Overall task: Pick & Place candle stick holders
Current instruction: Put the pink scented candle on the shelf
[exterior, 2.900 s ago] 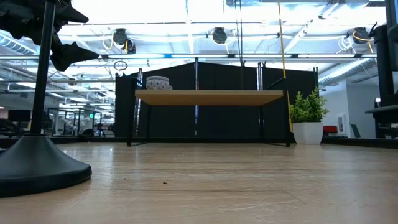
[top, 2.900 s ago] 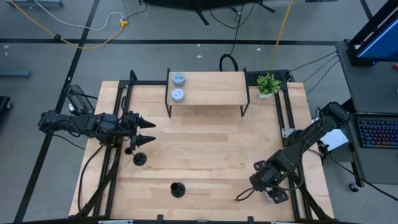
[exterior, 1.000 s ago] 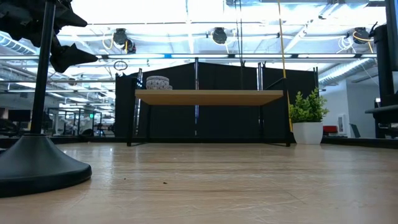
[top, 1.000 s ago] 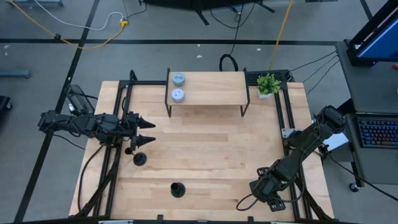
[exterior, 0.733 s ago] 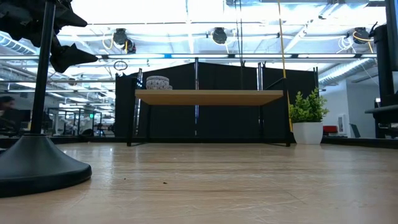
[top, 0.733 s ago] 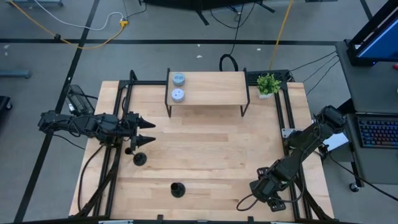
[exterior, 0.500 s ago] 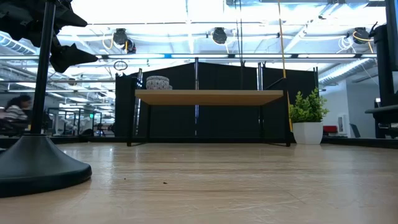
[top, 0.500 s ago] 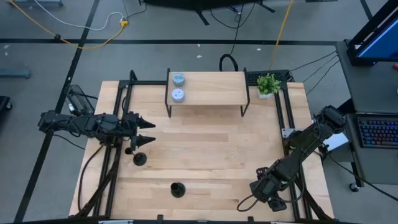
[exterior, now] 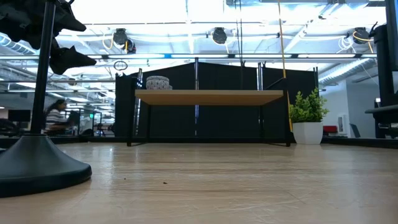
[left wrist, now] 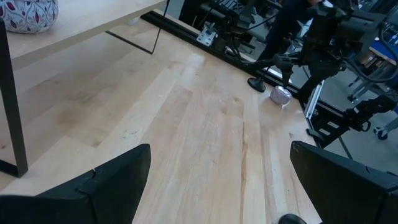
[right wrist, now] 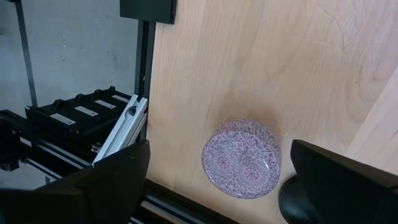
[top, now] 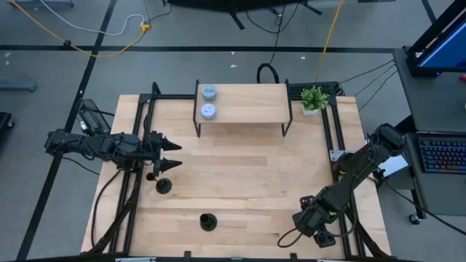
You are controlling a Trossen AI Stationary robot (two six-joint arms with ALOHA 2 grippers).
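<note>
While the left gripper (top: 172,154) hung with its fingers spread above the table's left side, you had the right gripper (top: 304,222) low at the near right corner of the light wooden table (top: 247,175), its two dark fingers (right wrist: 106,190) likewise held wide apart with nothing between them. In the right wrist view those fingers straddled a lilac patterned round candle tin (right wrist: 242,158), which is not a task object; the dark rounded base of a matte-black candle stick holder (right wrist: 298,200) showed just beside that tin. Two more matte-black disc-based holders stood apart from it: one (top: 163,185) close under the left gripper, another (top: 208,221) near the table's front edge toward the middle. Two pastel tins (top: 208,100) rested on the small wooden shelf (top: 247,104) at the back, with a potted green plant (top: 314,97) to its right. Judged from this, the step in hand was an approach by the right arm. To do it well, you would shift off the tin, centre the opening on the holder's thin stem, descend squarely, and close without nudging the tin or tipping the base.
</note>
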